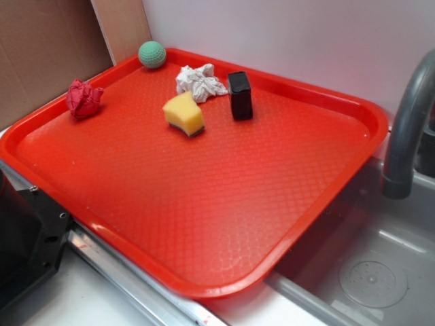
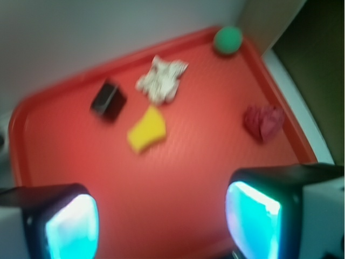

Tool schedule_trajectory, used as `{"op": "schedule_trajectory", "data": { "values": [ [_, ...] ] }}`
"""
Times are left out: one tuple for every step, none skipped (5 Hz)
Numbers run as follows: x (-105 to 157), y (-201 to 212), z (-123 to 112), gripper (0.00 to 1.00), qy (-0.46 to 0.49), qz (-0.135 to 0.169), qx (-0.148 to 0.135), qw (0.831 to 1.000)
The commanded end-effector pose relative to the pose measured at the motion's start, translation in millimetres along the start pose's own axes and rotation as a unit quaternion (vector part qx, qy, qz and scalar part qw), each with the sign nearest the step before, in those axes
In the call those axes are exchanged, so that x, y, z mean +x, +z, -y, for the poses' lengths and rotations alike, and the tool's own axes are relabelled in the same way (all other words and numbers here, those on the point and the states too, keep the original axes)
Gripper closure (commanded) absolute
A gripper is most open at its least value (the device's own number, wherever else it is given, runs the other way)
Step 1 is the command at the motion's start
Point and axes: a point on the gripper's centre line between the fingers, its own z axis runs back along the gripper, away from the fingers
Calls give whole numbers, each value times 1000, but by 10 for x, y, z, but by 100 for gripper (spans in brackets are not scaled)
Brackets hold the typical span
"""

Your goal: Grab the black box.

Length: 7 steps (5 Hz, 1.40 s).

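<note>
Fig.: Gripper [image 2: 161, 224] w/ fingers [image 2: 70, 226] spread wide, holding and touching nothing, high above red tray [image 1: 204, 224]. Black box [image 1: 240, 96] upright at tray's far side, beside white crumpled paper [image 1: 199, 82] and yellow sponge [image 1: 183, 113].

black box [image 1: 240, 96] stands clear, crumpled paper [image 1: 199, 82] just beside
</note>
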Motion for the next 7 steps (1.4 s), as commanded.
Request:
{"op": "schedule_trajectory", "data": {
  "values": [
    [113,125,-14,0,9,25,-10,1000],
    [113,125,-14,0,9,25,-10,1000],
    [259,-385,94,0,-6,11,-15,1000],
    [339,-492,369,0,-15,46,-52,997],
    [413,-761,480,0,11,42,-49,998],
    [499,-982,505,0,57,37,-31,997],
    [561,-1087,549,0,84,37,-18,996]
  ]
}}
